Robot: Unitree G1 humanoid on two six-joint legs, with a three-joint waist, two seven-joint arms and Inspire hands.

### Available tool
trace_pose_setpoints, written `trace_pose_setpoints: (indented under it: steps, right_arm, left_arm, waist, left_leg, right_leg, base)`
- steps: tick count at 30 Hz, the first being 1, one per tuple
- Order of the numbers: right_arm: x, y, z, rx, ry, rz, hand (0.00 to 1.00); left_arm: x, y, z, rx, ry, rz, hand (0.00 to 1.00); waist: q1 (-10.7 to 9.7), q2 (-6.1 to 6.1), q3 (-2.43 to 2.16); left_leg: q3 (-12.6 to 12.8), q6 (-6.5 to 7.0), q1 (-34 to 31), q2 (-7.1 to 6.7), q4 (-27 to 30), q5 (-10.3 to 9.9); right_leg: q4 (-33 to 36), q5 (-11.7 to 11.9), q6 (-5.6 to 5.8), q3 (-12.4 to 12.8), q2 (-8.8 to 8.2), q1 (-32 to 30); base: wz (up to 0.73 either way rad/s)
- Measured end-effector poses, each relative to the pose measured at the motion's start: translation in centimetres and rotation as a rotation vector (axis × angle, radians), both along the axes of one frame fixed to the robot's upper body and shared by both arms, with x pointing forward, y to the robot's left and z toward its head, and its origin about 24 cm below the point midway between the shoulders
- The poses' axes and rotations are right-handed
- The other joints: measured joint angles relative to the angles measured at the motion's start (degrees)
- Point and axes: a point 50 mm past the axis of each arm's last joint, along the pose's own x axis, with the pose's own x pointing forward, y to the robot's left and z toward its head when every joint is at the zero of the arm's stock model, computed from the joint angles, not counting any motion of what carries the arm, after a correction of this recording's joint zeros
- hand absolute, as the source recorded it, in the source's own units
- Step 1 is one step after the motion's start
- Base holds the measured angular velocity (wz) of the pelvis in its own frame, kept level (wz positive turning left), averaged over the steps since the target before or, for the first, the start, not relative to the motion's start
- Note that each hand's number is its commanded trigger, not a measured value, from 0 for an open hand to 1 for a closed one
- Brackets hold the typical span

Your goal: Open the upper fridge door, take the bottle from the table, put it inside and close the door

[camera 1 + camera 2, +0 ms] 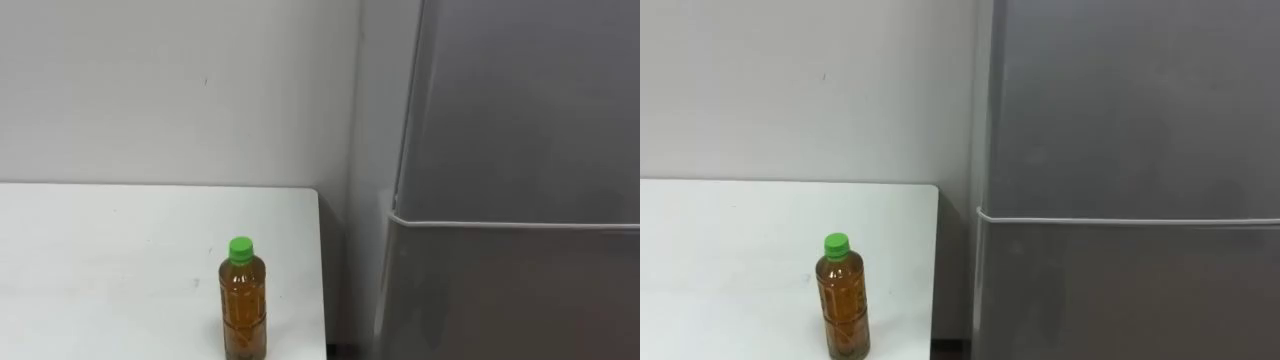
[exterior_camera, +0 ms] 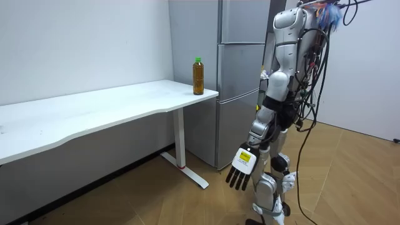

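Note:
A clear bottle point(image 1: 243, 305) of amber drink with a green cap stands upright on the white table point(image 1: 100, 250), close to its right end. To the right of the table is the grey fridge, with its upper door point(image 1: 520, 100) and lower door point(image 1: 510, 295) both closed. In the room view I stand in front of the fridge point(image 2: 240, 22), a step back from the bottle point(image 2: 198, 76). My left hand point(image 2: 242, 167) hangs at my side with straight fingers and holds nothing.
A narrow gap separates the table's right edge point(image 1: 320, 270) from the fridge. A pale wall point(image 1: 170, 90) runs behind the table. The table point(image 2: 94, 109) stretches far to the room view's left, over wooden floor point(image 2: 350, 181).

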Motion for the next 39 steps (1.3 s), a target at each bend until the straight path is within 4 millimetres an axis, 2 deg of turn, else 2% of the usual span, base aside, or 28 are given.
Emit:
trace_pose_setpoints:
  steps: [16,21,25,30,32,35,37,39]
  right_arm:
    - [0.0,0.0,0.0,0.003,0.002,-0.004,0.0]
    - [0.0,0.0,0.0,0.002,0.002,-0.006,0.0]
    - [0.1,-0.1,0.0,0.001,0.001,-0.004,0.0]
    - [-0.2,-0.2,0.0,-0.001,0.006,-0.014,0.0]
    - [-0.4,-0.4,0.1,-0.004,0.008,-0.03,0.0]
    - [-0.4,-0.7,0.1,-0.012,0.008,-0.042,0.0]
    - [-0.4,-0.9,0.2,-0.017,0.008,-0.042,0.0]
    - [-0.4,-1.2,0.2,-0.026,0.007,-0.046,0.0]
  left_arm:
    - [0.2,-0.1,0.0,-0.002,-0.01,0.002,0.0]
    - [0.0,-0.2,0.0,-0.014,-0.019,0.06,0.0]
    - [-0.5,-0.2,-0.1,-0.031,-0.031,0.177,0.0]
    - [-1.0,0.4,0.1,-0.019,-0.074,0.416,0.0]
    - [-1.5,0.9,0.2,0.002,-0.088,0.536,0.0]
    - [-1.3,1.2,0.4,0.02,-0.114,0.626,0.0]
    - [-1.1,1.3,0.4,0.015,-0.137,0.681,0.0]
    - [-0.5,1.4,0.4,0.014,-0.156,0.703,0.0]
  waist:
    - [0.0,0.19,-0.04]
    - [0.1,0.68,-0.13]
    - [0.7,1.02,-0.12]
    - [1.5,1.34,-0.15]
    - [1.7,1.77,-0.16]
    - [1.7,2.56,-0.15]
    - [1.7,2.72,0.13]
    - [1.7,3.29,0.22]
  left_leg:
    - [-0.1,0.0,0.0,0.0,0.0,0.0]
    - [-0.8,0.01,-0.1,-0.04,-0.1,0.0]
    - [-0.8,0.0,-0.1,-0.01,-0.1,0.0]
    - [-0.9,-0.01,0.0,-0.02,-0.1,0.0]
    - [-0.9,-0.01,0.2,-0.01,-0.1,0.0]
    - [-0.9,0.0,0.2,-0.03,0.0,0.0]
    - [-1.0,0.0,0.1,-0.02,0.0,0.0]
    - [-1.2,0.02,0.1,-0.02,0.1,0.0]
  right_leg:
    - [0.0,0.0,0.0,-0.2,-0.01,0.1]
    - [-0.1,0.0,0.0,-0.7,-0.1,-0.1]
    - [-0.2,0.0,0.0,-0.8,-0.06,-0.1]
    - [-0.2,0.0,0.0,-0.9,-0.07,0.1]
    - [0.0,0.0,0.0,-0.9,-0.08,0.5]
    - [0.2,0.0,-0.01,-0.9,-0.11,0.6]
    - [0.2,0.0,-0.02,-1.0,-0.12,0.7]
    - [0.2,0.0,-0.02,-1.0,-0.14,0.8]
  base:
    - [0.0]
    - [0.05]
    - [0.0]
    - [0.0]
    - [0.0]
    - [0.0]
    - [0.02]
    - [0.04]
